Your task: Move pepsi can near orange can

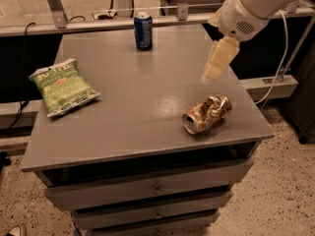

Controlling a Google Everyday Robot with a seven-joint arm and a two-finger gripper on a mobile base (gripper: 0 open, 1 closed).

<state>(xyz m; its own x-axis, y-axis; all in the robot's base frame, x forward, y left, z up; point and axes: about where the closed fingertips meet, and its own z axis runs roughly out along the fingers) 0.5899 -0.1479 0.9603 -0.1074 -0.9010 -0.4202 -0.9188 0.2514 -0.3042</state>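
Nearest the viewer, stacked drawer fronts [147,193] beneath a grey desk [123,127]. On the near right part of the desktop, lying on its side: the orange can [207,113], dented and crumpled, silver end turned toward the near left, long axis running from near left to far right. At mid-depth on the viewer's left, flat on the desk: a green chip bag [63,86].

Above the right side of the desk, just beyond the orange can and clear of the surface: the pincer [210,72], cream-coloured, pointing down from a white arm [251,9] entering at the upper right. Carrying nothing visible; cannot tell whether released or clenched.

At the far edge, a little left of centre: the pepsi can [143,31], upright, dark blue with a silver top, long axis vertical, well apart from the orange can. From the pincer, farther back and to the viewer's left, across bare desktop with nothing in between. Likely called for next: a reach back and leftward to the standing can, then a carry forward and rightward toward the crumpled one.

Behind the desk, a metal rail [88,27].
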